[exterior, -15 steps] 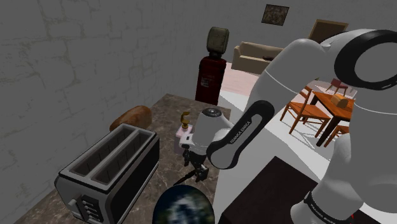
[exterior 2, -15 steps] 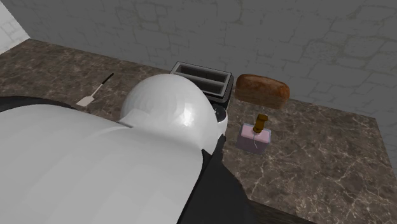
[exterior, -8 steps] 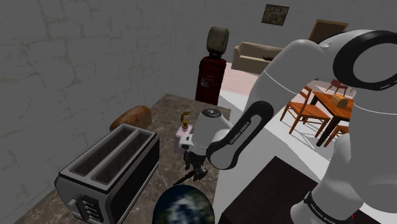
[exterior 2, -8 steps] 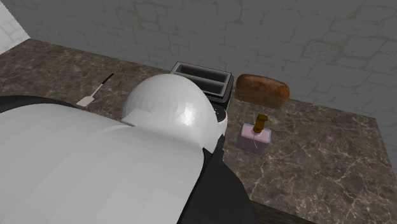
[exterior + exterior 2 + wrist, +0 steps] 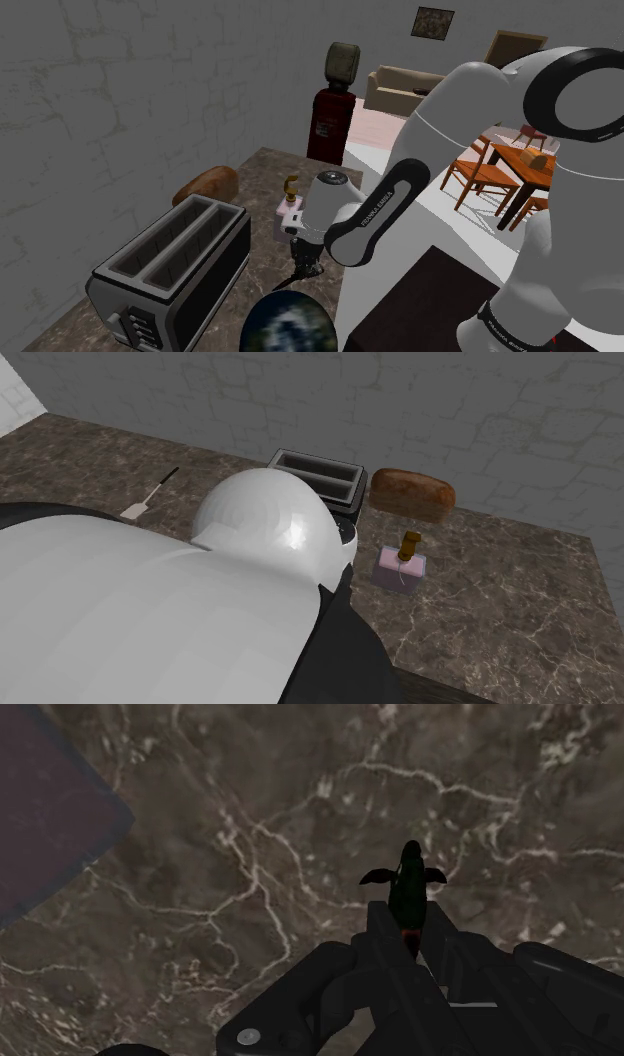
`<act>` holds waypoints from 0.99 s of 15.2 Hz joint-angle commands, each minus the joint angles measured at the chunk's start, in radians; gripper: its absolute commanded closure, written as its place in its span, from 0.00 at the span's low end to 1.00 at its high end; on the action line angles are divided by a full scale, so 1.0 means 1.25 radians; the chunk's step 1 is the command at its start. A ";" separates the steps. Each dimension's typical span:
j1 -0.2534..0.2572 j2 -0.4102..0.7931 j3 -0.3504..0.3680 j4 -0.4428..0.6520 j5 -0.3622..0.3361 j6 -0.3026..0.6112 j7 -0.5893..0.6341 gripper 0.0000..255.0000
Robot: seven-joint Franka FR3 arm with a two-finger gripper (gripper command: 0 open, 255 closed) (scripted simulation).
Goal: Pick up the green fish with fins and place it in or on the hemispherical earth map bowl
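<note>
As you are looking along the gripper [image 5: 408,922] in the wrist view, you are seeing its two black fingers [image 5: 383,936] pinching the green fish [image 5: 407,889] near its tail end. The head and both side fins are poking out beyond the tips, over the dark marble counter [image 5: 250,854]. By my reading you are sitting in the grasp step: the fish is clasped, but I cannot tell whether it is clear of the stone yet.

In the shoulder view the gripper [image 5: 305,266] is hanging low over the counter, and the earth map bowl [image 5: 288,325] is lying near it at about six o'clock. The next move is calling for a straight lift, then a short carry toward six o'clock and a release over the bowl's middle. Because the hold is sitting close to the tail, you are risking a swing or a slip if you are hurrying.

As for containers, the bowl is showing a blue and white mottled face, and I cannot tell whether anything is lying in it. The toaster [image 5: 170,268], at nine o'clock from the gripper, is showing two slots with nothing sticking out. The small bottle [image 5: 290,205], at twelve o'clock, is giving away nothing of its contents
</note>
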 commanded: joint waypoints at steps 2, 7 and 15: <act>0.000 -0.012 0.000 -0.002 0.000 -0.010 0.000 1.00; -0.002 -0.070 0.003 -0.010 0.003 -0.060 0.000 1.00; -0.004 -0.157 0.005 -0.013 0.007 -0.144 0.000 1.00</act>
